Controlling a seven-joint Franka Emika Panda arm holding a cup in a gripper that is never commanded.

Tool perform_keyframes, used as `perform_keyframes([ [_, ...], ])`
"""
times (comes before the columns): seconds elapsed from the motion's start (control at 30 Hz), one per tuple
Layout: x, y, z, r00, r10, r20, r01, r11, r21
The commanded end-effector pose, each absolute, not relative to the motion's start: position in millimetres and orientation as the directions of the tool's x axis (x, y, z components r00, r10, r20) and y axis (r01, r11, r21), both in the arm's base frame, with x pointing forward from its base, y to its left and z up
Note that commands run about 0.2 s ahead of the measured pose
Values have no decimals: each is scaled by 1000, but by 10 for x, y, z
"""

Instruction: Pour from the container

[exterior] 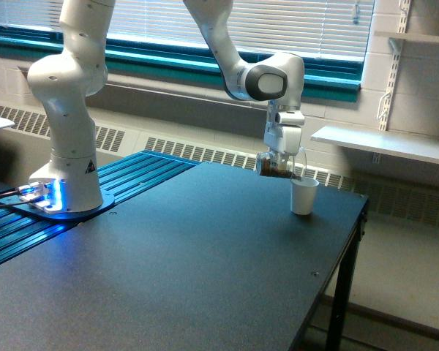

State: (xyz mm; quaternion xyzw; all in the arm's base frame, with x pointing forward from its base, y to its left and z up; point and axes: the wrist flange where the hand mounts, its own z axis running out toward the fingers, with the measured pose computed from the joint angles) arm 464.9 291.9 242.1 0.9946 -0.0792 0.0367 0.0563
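Here the pincer (282, 162) grips the clear container (278, 166) just above the white paper cup (303, 195).
The container lies tipped on its side, brown granules showing inside, its mouth toward the cup's rim. The cup stands upright on the dark desk (175, 256), near the far edge on the exterior view's right.

Arm's upper links (205, 22) cut off at top edge, gripper (279, 162) fingertips too small to make out (container blurs them)
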Motion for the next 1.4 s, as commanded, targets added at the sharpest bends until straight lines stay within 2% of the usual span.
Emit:
perform_keyframes([
  [0.03, 4688, 2937, 2453, 990, -124, 71, -131, -985, 112],
  [1.4, 4793, 2864, 2486, 993, -111, 29, -114, -983, 143],
])
